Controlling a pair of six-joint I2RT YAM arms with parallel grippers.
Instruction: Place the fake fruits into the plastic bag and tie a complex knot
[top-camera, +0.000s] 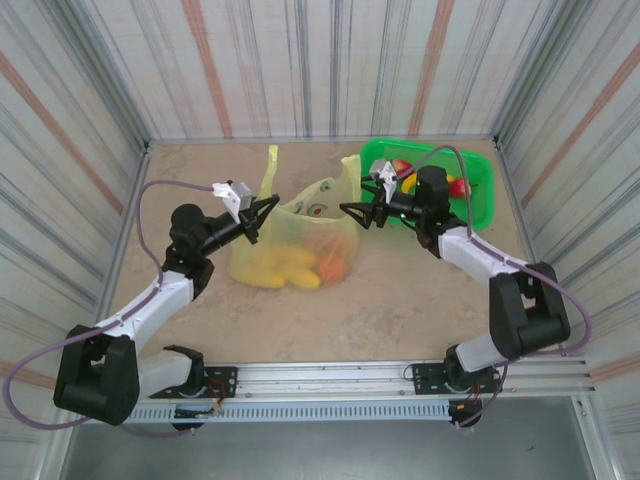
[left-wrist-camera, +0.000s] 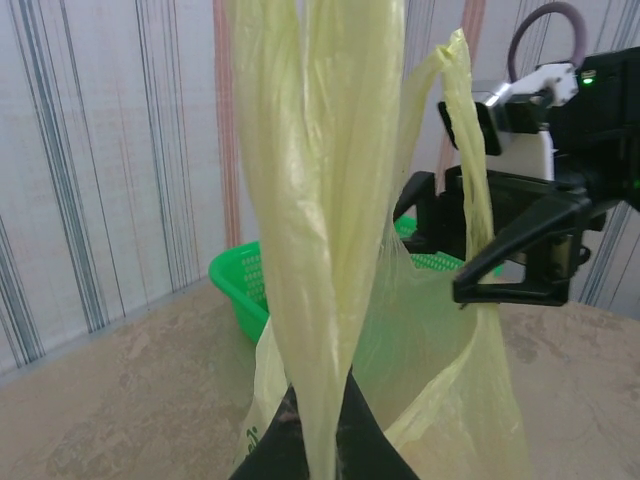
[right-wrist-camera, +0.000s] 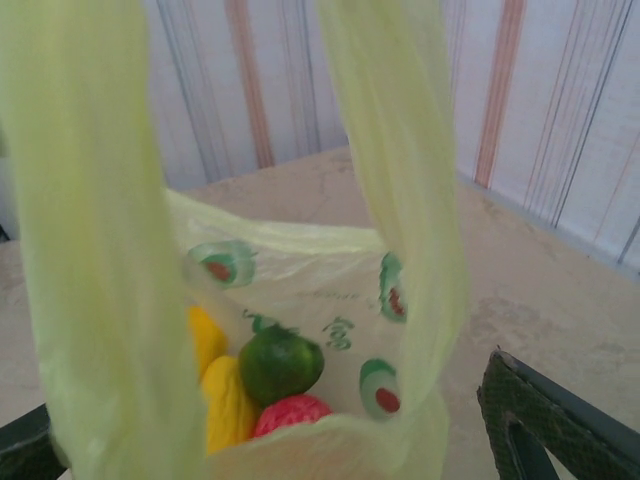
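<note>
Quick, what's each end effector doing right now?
Left end effector: closed on the plastic bag handle.
Right end effector: open, gripping nothing.

Left wrist view: the left gripper (left-wrist-camera: 318, 410) is cut off by the bottom edge, its tips partly wrapped by the bag's (left-wrist-camera: 480, 400) handle (left-wrist-camera: 330, 150), which runs off the top. The bag hides much of the basket (left-wrist-camera: 235, 285). Right wrist view: the right fingers (right-wrist-camera: 555, 430) are clipped at the bottom corners, the handles are blurred, and the bag's rim covers the fruits' (right-wrist-camera: 280, 365) lower parts. From above, the basket's fruits are partly hidden by the right arm.
</note>
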